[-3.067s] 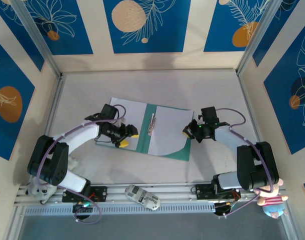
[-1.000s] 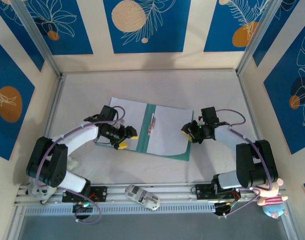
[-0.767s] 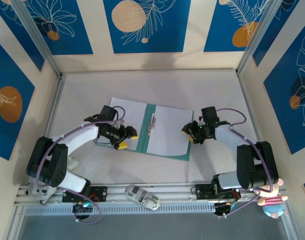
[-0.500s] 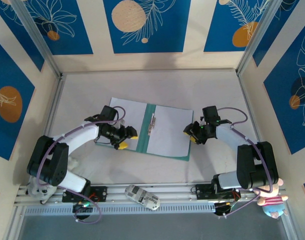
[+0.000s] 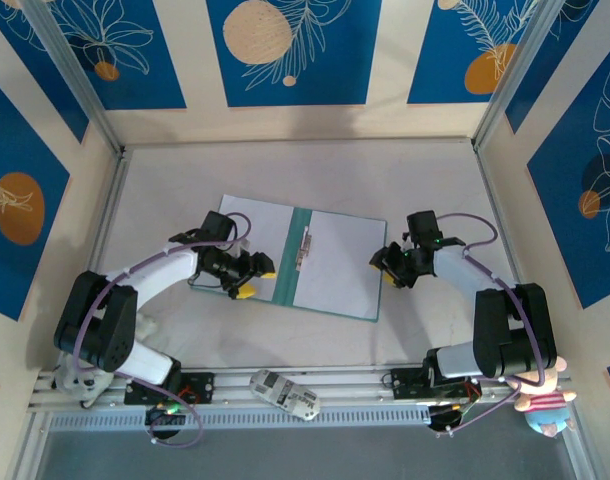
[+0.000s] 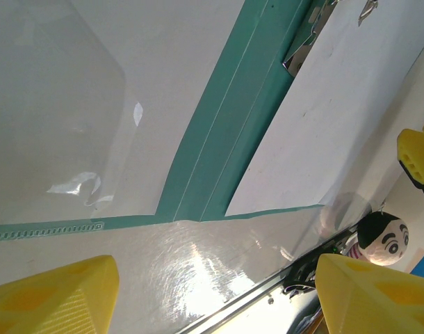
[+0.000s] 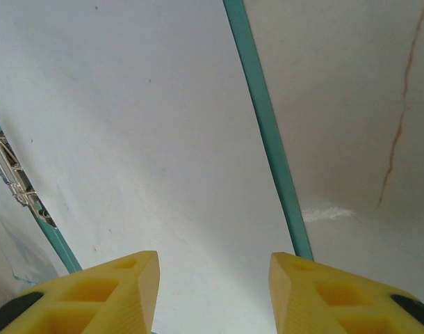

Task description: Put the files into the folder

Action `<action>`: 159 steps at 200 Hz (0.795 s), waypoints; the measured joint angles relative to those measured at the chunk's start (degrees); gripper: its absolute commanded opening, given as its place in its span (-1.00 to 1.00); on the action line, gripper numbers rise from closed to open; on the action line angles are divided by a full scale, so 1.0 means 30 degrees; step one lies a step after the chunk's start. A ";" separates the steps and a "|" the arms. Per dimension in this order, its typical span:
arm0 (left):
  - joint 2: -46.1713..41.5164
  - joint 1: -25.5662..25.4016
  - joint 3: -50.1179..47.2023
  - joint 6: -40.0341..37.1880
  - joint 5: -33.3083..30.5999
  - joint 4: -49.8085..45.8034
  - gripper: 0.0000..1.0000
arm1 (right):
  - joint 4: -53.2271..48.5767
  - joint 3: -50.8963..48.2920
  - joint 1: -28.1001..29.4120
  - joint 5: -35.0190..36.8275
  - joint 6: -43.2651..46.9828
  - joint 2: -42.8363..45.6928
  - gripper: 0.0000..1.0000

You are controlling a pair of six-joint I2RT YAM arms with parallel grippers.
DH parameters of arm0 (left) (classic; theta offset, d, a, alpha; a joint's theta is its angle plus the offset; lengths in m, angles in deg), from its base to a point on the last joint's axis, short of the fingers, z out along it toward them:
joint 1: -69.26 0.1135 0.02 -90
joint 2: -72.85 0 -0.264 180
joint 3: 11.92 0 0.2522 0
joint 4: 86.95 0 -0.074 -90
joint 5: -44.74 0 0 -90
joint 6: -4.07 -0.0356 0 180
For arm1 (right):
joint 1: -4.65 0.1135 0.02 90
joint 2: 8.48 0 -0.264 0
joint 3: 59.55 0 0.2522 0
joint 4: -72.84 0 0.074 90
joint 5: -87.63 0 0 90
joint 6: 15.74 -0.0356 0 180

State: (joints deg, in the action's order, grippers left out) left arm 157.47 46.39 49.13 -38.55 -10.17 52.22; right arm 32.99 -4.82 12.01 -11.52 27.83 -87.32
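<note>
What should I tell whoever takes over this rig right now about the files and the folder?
Left gripper: jaws open, empty, over the near part of the folder's left cover.
Right gripper: jaws open, empty, at the right cover's outer edge.
The folder lies open on the table. A white sheet lies flat on its right cover and a glossy pale sheet on its left.
Done: paper is in the open folder.
Left: can't tell if the clip holds it. Check, then probably close the cover.
</note>
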 measured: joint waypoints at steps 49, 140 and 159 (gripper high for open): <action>0.0000 0.0000 0.0007 -0.0284 -0.0095 -0.0066 0.51 | -0.0189 0.0350 -0.0087 -0.0022 0.0138 0.0306 -0.07; 0.3592 0.0036 0.3257 -0.3534 -0.3395 -0.1552 0.55 | -0.1217 0.0452 -0.0226 -0.0590 0.0124 0.2958 -0.06; 0.4874 0.0051 0.3395 -0.3949 -0.3934 -0.1209 0.55 | -0.1537 0.0452 -0.0401 -0.0714 0.0131 0.3927 -0.06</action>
State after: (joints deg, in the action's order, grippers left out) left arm 172.09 46.54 59.31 -50.40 -21.98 48.59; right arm 28.38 -3.47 10.80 -13.66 28.22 -75.54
